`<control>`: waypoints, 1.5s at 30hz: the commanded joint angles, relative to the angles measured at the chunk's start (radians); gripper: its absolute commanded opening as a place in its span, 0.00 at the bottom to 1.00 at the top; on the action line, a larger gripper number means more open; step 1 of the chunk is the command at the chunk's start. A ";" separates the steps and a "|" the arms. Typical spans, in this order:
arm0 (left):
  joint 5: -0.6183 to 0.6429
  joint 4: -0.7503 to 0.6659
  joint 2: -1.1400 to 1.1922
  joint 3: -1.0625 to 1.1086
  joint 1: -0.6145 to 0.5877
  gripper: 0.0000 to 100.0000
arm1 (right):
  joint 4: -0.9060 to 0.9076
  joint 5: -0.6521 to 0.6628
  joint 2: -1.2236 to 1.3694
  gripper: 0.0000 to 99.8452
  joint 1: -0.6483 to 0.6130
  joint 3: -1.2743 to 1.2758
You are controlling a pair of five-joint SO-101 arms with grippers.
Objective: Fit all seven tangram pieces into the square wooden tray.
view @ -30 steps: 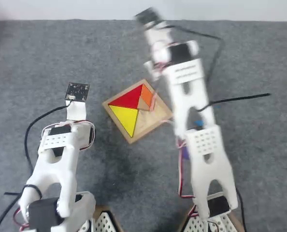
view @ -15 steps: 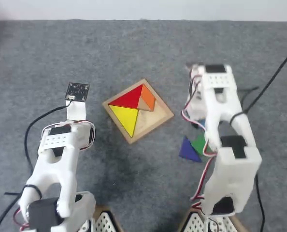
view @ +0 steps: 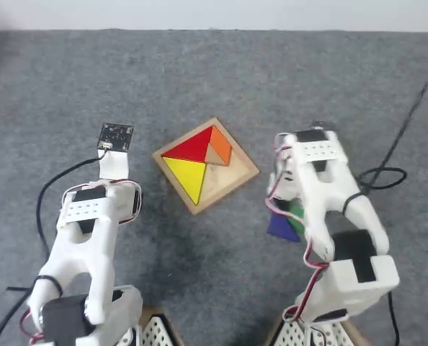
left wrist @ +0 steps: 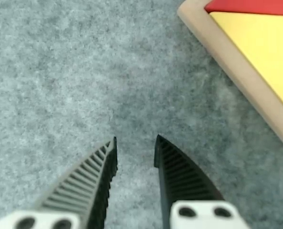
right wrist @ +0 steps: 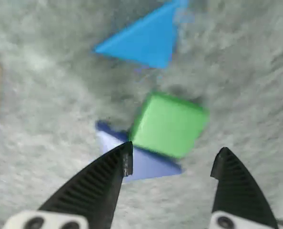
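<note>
Jaws of the right arm (view: 322, 209) hang over loose pieces right of the tray (view: 225, 180) in the high view, where a green square (view: 296, 211) and navy triangle (view: 279, 228) peek out beside it. The tray holds a red triangle (view: 192, 146), yellow triangle (view: 187, 175) and orange piece (view: 222, 148); its right side is bare. Near left sits the left arm (view: 90, 231), well apart. From the left wrist, its jaws are slightly parted and empty above the grey worktop (left wrist: 60, 71), beside the tray's corner. From the right wrist, the jaws gape wide, empty, straddling the green square, which touches or overlaps the navy triangle; a blue triangle (right wrist: 146, 38) lies apart. Likely target is the square: centre, drop straight, close on flat sides, lest the crowding navy triangle get dragged.
</note>
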 commanded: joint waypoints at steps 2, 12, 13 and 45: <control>-0.009 -0.017 -0.008 -0.004 0.006 0.12 | -0.065 -0.138 -0.007 0.27 -0.062 -0.003; -0.009 -0.017 -0.008 -0.004 0.006 0.12 | -0.116 -0.132 0.105 0.16 0.070 -0.005; -0.009 -0.017 -0.008 -0.004 0.006 0.12 | -0.116 -0.132 0.105 0.13 0.082 -0.005; -0.009 -0.017 -0.008 -0.004 0.006 0.12 | -0.058 0.635 0.183 0.01 -0.300 -0.520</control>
